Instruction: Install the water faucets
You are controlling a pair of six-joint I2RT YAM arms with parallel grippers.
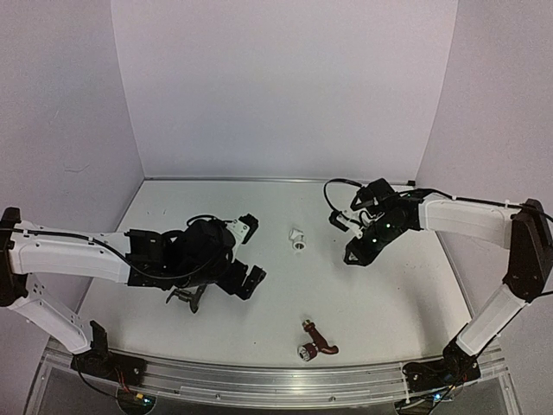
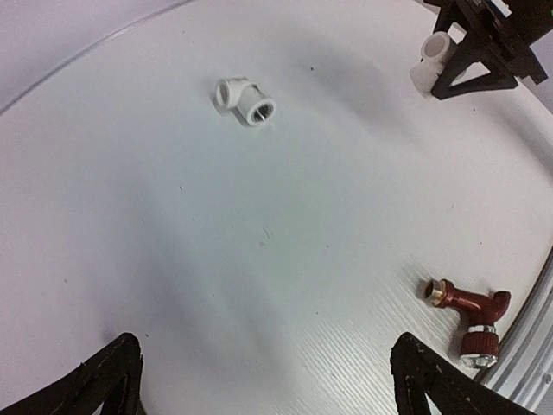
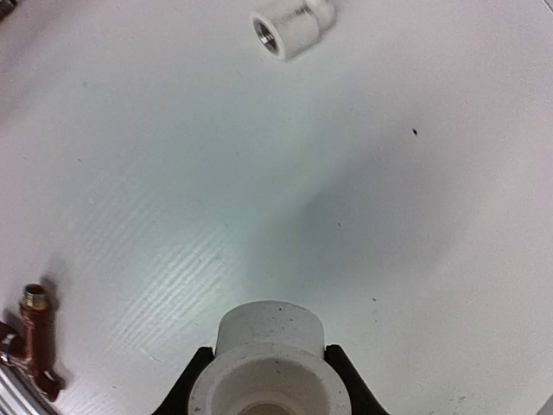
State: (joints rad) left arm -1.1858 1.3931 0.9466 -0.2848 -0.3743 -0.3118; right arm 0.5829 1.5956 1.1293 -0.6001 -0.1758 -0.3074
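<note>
Landmark: loose white elbow fitting (image 2: 246, 99), which lay on its side mid-table (image 1: 397, 320) with its threaded mouth showing. Right gripper (image 1: 354, 255): sat to the right of that elbow, clamped on a second white elbow fitting (image 3: 270, 363) whose open socket faced my wrist camera. Left gripper (image 2: 268, 393): sat left of the loose elbow and nearer to me, fingers spread wide with nothing between them. Reddish-brown faucet (image 2: 467, 316): brass thread at one end and silvery knob at the other. It lay well to the near side of the loose elbow, close to the front rail (image 1: 285, 380). Dark grey faucet (image 1: 188, 298): sat near-left of the loose elbow, partly under the left arm's wrist and absent from the left wrist view. I could barely make out its lever. Neither faucet was held or fitted.

Hazards as I judged them:
- A left descent onto the dark faucet would be half blind and could knock it aside or catch the thin lever.
- The red faucet could roll against the rail if nudged, leaving poor finger clearance.
- The held elbow, gripped on smooth plastic, could twist in the jaws under threading torque.
- A tilted start would cross the threads.
- The loose elbow would skid if anything pushed into it.
</note>
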